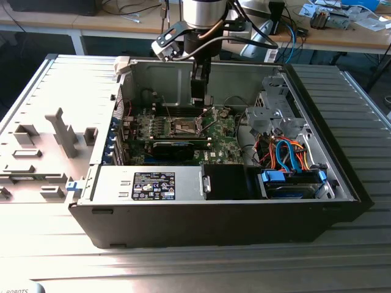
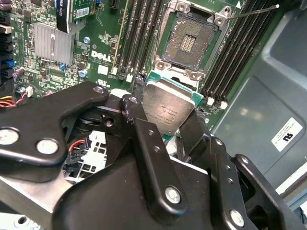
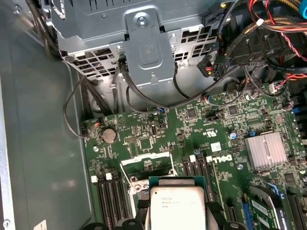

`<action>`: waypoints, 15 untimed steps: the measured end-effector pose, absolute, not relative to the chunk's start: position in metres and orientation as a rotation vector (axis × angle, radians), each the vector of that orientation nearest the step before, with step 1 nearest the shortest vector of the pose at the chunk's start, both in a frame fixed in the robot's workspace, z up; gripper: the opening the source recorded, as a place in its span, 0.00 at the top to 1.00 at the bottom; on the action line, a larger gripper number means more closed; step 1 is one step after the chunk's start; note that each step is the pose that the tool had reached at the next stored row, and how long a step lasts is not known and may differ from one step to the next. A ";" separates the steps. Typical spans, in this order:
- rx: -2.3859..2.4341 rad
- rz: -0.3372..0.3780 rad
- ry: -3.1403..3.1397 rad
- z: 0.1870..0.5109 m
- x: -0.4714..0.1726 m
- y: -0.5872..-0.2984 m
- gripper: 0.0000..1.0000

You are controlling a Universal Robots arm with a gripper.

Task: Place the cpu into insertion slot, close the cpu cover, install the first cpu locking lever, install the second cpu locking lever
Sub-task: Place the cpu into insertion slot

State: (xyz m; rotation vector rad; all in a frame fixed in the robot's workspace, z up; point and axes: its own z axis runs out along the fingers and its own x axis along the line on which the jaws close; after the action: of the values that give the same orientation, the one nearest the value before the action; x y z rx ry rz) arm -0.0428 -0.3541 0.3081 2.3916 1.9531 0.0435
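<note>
My gripper (image 2: 165,120) is shut on the cpu (image 2: 168,108), a flat silver-topped chip on a green base, with a black finger on each side of it. The chip hangs above the motherboard, a short way off the insertion slot (image 2: 188,42). The slot's brownish contact field lies bare inside its metal rim. A thin metal locking lever (image 2: 252,13) sticks out beside it. In the exterior view the gripper (image 1: 200,102) reaches down into the case just behind the insertion slot (image 1: 183,127). The first wrist view shows the cpu (image 3: 176,206) over the board. The cpu cover is hidden.
The open computer case (image 1: 342,177) lies on a grey ribbed table. Black memory slots (image 2: 139,33) flank the socket, and a finned heatsink (image 2: 53,42) sits close by. A metal drive cage (image 3: 144,33) and cable bundles (image 1: 287,152) crowd the exterior view's right side.
</note>
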 end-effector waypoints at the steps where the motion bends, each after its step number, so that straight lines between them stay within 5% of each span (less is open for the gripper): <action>1: 2.385 0.044 1.961 0.308 -0.043 -0.354 0.46; 15: 2.157 0.053 2.214 0.307 -0.043 -0.354 0.46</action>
State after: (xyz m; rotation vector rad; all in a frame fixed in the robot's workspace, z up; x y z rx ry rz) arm -0.0429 -0.3540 0.3069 2.1574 2.2140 0.0529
